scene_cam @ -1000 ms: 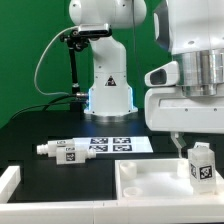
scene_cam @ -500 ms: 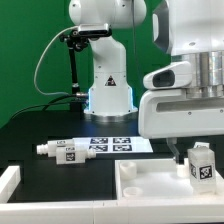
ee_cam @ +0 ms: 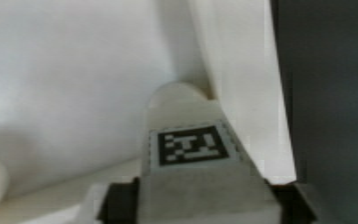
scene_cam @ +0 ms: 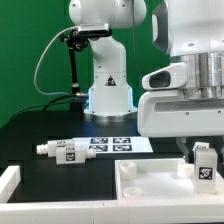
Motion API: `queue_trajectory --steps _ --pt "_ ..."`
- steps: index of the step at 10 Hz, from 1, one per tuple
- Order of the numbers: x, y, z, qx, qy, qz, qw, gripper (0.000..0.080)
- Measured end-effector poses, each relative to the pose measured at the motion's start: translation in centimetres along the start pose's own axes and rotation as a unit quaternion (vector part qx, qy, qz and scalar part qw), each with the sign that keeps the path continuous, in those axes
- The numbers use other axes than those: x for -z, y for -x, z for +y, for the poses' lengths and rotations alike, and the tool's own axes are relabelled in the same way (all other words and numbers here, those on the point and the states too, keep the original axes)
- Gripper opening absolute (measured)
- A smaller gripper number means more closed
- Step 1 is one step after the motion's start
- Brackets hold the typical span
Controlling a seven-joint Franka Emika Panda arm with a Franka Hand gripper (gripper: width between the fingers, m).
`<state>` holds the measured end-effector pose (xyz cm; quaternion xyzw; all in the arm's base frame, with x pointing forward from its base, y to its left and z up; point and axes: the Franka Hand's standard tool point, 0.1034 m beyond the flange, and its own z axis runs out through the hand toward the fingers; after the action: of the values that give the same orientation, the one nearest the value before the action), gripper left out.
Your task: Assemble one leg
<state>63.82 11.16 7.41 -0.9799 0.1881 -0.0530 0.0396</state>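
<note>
My gripper [scene_cam: 202, 152] is closing on a leg [scene_cam: 205, 165], a small white post with a black-and-white tag, upright over the far right corner of the large white tray-shaped part [scene_cam: 150, 186]. In the wrist view the leg [ee_cam: 194, 140] runs out between my dark fingers [ee_cam: 123, 202], with the tray's white floor and rim behind it. Two more legs lie on their sides on the black table at the exterior view's left. Whether the upright leg touches the tray, I cannot tell.
The marker board [scene_cam: 116, 143] lies flat behind the tray, in front of the robot base [scene_cam: 108, 95]. Another white part's corner [scene_cam: 8, 186] shows at the lower left edge. A green wall stands behind.
My gripper has stayed at the same height by the tray's right corner. The lying legs have not moved.
</note>
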Motion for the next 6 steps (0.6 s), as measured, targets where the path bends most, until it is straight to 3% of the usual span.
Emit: queue_trajectory --steps 3,5,6 --pt "-0.01 0.27 -0.13 -0.188 0.011 0.005 0.982 0.0286" --pt "-0.11 -0.01 -0.06 -0.341 0.010 0.000 0.940 0.0286" --pt "-0.12 -0.11 -0.04 -0.422 0.009 -0.005 0.906 0.0286"
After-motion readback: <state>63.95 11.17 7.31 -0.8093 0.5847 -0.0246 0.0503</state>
